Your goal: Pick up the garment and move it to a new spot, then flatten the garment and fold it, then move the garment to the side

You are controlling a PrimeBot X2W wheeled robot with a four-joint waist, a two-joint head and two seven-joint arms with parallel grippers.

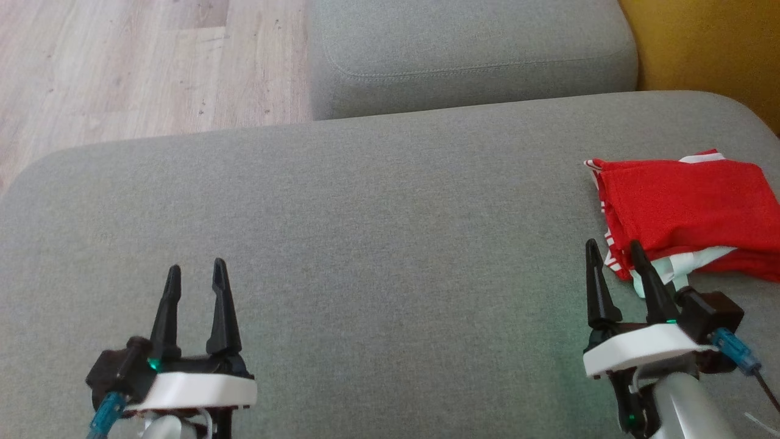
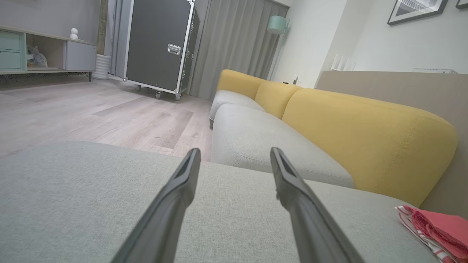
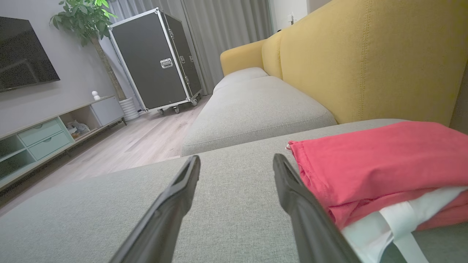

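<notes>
Left gripper: fingers spread wide, holding nothing, over the near left part of the cushion.
Right gripper: fingers spread wide, holding nothing, just beside the garment's near corner.
Seat cushion: grey, carries the garment.
Garment: red with white trim, folded, at the cushion's right edge.

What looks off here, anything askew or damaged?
Nothing damaged or spilled. The red garment lies folded at the right of the grey cushion; the only untidiness is a white strip poking out of its near edge, beside the open right gripper.
</notes>
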